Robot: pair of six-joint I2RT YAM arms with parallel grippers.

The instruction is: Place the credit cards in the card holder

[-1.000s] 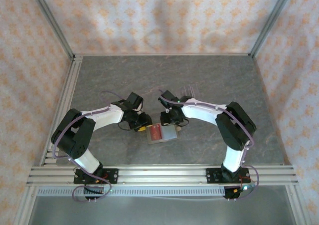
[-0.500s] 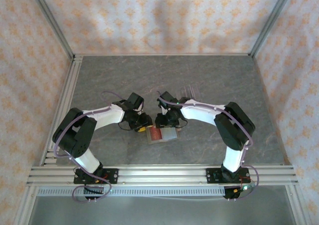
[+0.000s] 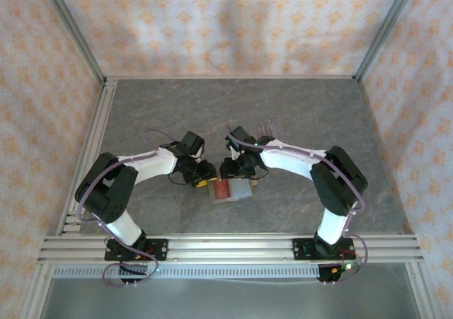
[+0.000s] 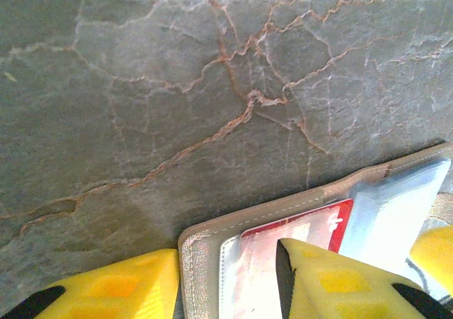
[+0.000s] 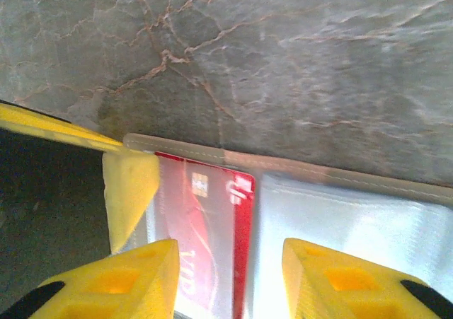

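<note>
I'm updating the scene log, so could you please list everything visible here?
table: one, grey marbled, under everything
card holder: one, olive-tan, lying open at centre between the grippers
credit card: one visible, red, in the holder's left half
clear slotted stand: one, transparent, behind the right arm
walls: three, pale with orange pattern, around the table
left gripper: one, yellow fingers, open, one finger over the holder's left edge
right gripper: one, yellow fingers, open, over the card

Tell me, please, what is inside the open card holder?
A red credit card sits in a clear pocket of the card holder. The right gripper's fingers are over it, and anything beneath the card cannot be seen.
</note>
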